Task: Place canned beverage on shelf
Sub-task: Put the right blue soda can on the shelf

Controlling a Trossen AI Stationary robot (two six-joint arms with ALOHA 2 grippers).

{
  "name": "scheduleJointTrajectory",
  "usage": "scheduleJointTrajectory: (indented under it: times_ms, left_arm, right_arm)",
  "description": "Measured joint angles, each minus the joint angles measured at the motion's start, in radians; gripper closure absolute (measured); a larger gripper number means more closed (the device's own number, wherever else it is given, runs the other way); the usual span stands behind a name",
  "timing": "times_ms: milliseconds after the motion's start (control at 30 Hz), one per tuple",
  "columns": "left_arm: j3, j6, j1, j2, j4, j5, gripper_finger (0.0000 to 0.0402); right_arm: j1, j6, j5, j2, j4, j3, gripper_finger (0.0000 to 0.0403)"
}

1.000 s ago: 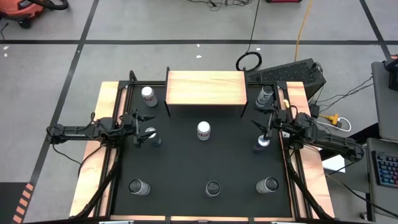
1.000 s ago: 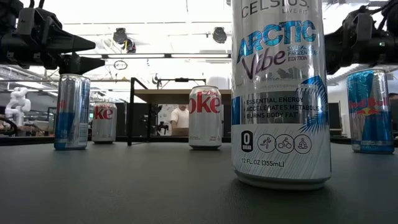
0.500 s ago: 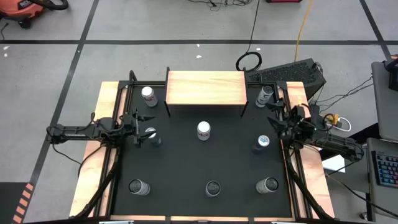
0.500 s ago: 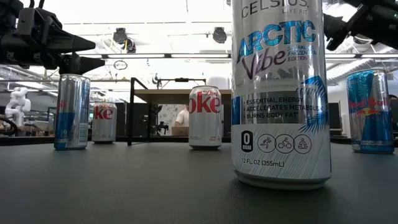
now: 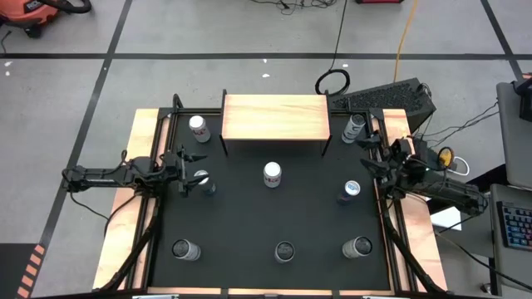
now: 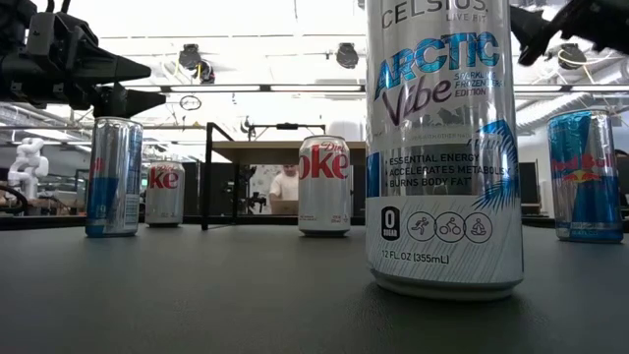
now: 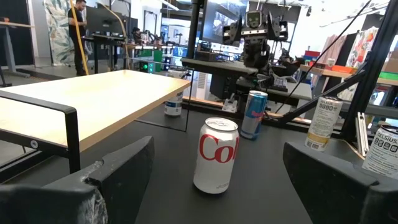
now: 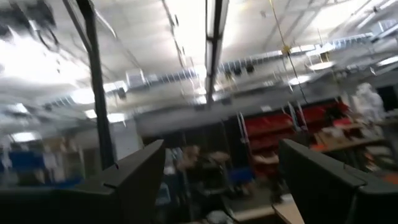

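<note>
Now your right gripper has pulled off the blue can, jaws open and empty; left gripper waits open. The shelf holds nothing yet.

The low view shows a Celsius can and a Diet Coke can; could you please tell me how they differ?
The Celsius can is white with blue lettering and runs past the picture's top; the Diet Coke can is silver with red lettering and shows whole. The Celsius can stands nearest the camera, the Diet Coke can farther back, before the shelf. Both stand upright, untouched.
</note>
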Motion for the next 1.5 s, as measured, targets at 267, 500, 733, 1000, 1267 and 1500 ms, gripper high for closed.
scheduleJointTrajectory:
  times_ms: [267, 500, 733, 1000, 1267, 1500]
  left_arm:
    - [0.0, 0.007, 0.0, 0.0, 0.0, 0.0, 0.0041]
    - [0.0, 0.006, 0.0, 0.0, 0.0, 0.0, 0.0041]
    - [0.0, 0.005, 0.0, 0.0, 0.0, 0.0, 0.0041]
    - [0.0, 0.005, 0.0, 0.0, 0.0, 0.0, 0.0041]
    - [0.0, 0.006, 0.0, 0.0, 0.016, 0.0, 0.0041]
    - [0.0, 0.007, 0.0, 0.0, 0.04, -0.001, 0.0041]
  right_arm:
    - [0.0, -0.115, 0.001, 0.046, -0.471, 0.297, 0.0106]
    - [0.0, -0.065, 0.001, 0.106, -0.732, 0.386, 0.0106]
    - [0.0, -0.062, -0.019, 0.194, -0.86, 0.387, 0.0106]
    - [0.0, -0.061, -0.106, 0.264, -0.91, 0.387, 0.0106]
    - [0.0, -0.198, -0.105, 0.331, -0.834, 0.435, 0.0106]
    - [0.0, -0.182, -0.106, 0.337, -0.614, 0.467, 0.0106]
